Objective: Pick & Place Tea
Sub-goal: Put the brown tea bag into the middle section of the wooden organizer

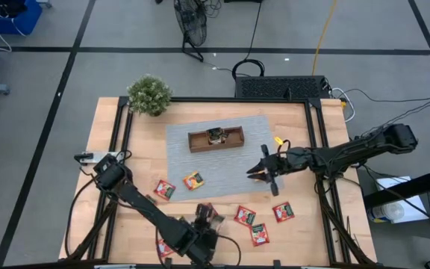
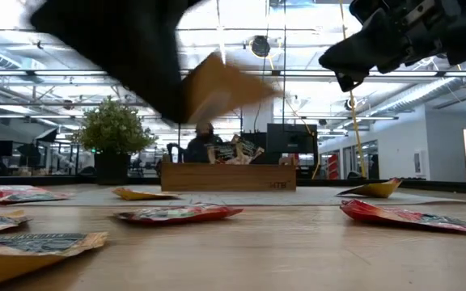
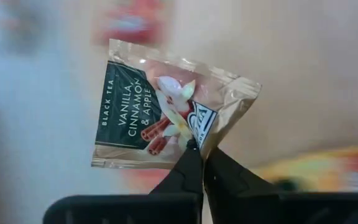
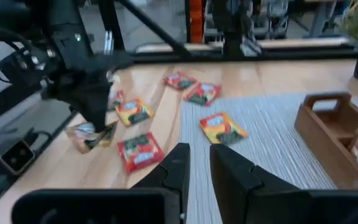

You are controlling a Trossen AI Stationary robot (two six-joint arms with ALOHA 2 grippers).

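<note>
Left wrist view: the left pincer pinches the corner of a gold tea packet, lifted off the tabletop at its front edge. The right pincer hovers, narrowly parted and empty, over the grey mat. Pick looks done; next, passing it to the right pincer.

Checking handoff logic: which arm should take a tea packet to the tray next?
Right, after the left hands the packet over to it. The left gripper is already shut on a tea packet; the right gripper hovers empty, and nearer the wooden tray.
</note>
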